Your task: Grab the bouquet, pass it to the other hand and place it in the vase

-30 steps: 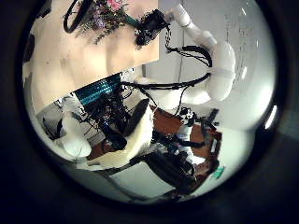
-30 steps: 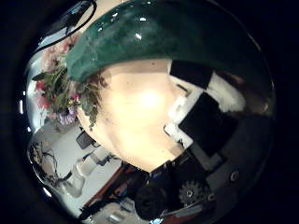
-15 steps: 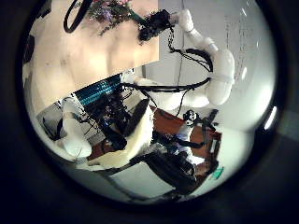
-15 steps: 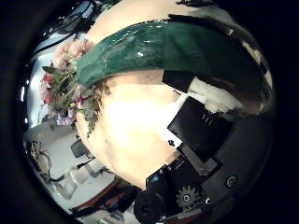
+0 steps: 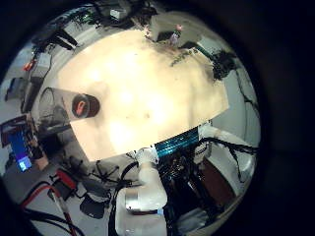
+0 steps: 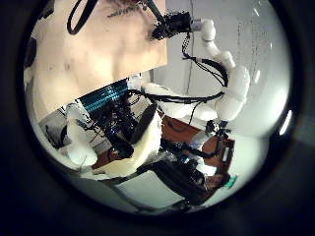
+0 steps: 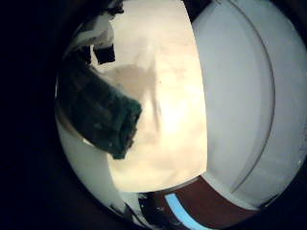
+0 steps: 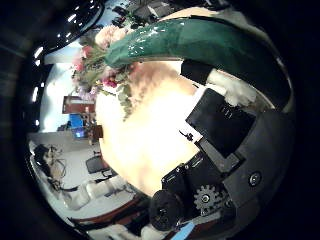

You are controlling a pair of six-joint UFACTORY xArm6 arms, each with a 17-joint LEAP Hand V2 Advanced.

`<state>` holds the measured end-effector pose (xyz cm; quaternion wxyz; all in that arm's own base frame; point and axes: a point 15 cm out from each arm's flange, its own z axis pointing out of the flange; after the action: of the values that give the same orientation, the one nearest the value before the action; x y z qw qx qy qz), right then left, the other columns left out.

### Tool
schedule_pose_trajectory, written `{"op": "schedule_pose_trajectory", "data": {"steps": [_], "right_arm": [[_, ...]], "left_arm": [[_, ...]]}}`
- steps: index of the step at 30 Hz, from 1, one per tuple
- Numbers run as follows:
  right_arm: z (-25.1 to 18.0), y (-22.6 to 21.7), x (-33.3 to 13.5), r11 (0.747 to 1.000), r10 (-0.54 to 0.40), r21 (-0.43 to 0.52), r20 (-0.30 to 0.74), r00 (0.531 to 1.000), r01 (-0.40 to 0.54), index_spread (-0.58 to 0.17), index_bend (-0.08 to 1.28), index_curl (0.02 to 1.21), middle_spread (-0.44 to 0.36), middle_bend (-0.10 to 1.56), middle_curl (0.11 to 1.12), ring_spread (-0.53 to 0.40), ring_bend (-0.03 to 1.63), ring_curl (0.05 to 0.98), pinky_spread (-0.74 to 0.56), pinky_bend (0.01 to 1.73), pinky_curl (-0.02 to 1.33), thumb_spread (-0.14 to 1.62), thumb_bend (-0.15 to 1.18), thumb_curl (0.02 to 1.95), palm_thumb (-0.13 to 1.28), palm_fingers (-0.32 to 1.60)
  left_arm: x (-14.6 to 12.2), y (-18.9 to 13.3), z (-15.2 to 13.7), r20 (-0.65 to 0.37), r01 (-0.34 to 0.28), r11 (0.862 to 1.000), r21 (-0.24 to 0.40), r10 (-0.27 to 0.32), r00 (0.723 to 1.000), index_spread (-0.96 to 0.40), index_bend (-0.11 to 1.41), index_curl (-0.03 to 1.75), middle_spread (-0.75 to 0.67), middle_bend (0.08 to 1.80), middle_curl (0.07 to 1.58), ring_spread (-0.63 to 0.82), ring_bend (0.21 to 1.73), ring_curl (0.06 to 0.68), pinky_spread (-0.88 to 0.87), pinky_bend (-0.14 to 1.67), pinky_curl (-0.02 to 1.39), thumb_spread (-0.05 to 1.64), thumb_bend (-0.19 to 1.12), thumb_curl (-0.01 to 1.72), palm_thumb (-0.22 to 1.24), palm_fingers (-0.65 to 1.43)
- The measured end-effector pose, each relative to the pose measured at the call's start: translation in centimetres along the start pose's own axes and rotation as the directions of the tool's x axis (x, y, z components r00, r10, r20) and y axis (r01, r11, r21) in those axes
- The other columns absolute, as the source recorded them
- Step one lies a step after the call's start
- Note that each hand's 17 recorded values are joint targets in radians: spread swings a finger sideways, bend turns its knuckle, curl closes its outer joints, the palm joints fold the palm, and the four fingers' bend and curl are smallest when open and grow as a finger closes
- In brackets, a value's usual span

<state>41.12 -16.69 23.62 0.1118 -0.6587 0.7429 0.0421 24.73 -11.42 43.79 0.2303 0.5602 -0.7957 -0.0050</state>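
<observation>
Lifted higher since a second ago, the bouquet [image 8: 150, 50] sits in the right hand [image 8: 225, 130], fingers curled round its green wrap, above the table [image 5: 148, 98]. Near the table's edge stands the vase [image 5: 84, 103]. Left-hand fingers cannot be told.

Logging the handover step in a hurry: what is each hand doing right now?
Right hand: shut on the green-wrapped bouquet of pink flowers.
Left hand: cannot be told; none of it shows.
</observation>
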Motion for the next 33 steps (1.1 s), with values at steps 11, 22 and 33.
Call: {"op": "schedule_pose_trajectory", "data": {"steps": [11,22,33], "right_arm": [[-9.4,-0.9,-6.3,0.979,-0.070,0.200,0.113,0.991,0.046,-0.217,1.16,0.86,-0.087,1.37,0.76,-0.185,1.42,0.711,-0.17,1.38,0.63,0.84,0.04,0.99,1.18,1.15],[-18.6,-1.3,-13.8,0.932,-0.118,0.355,0.474,0.873,-0.066,-0.205,1.18,0.84,-0.083,1.39,0.73,-0.181,1.42,0.716,-0.18,1.34,0.68,0.83,0.02,1.08,1.16,1.15],[-25.5,0.0,-19.5,0.915,-0.237,0.388,0.737,0.633,-0.109,-0.199,1.20,0.82,-0.082,1.40,0.71,-0.180,1.42,0.717,-0.19,1.31,0.73,0.83,0.01,1.15,1.16,1.15]], "left_arm": [[-0.3,0.0,0.1,-0.008,-0.007,1.000,0.011,0.007,1.000,-0.05,0.18,0.38,0.24,0.18,0.32,0.46,0.54,0.167,0.46,0.22,0.35,1.20,-0.02,0.29,0.23,0.26],[-1.3,-1.2,-2.9,-0.092,0.009,0.996,0.094,0.000,0.996,-0.05,0.19,0.38,0.23,0.19,0.32,0.45,0.55,0.165,0.45,0.21,0.35,1.20,-0.02,0.29,0.23,0.28],[1.6,-3.2,-7.2,-0.329,-0.001,0.968,0.252,0.087,0.940,-0.03,0.18,0.38,0.23,0.19,0.33,0.45,0.55,0.162,0.44,0.21,0.34,1.19,-0.02,0.28,0.21,0.29]]}}
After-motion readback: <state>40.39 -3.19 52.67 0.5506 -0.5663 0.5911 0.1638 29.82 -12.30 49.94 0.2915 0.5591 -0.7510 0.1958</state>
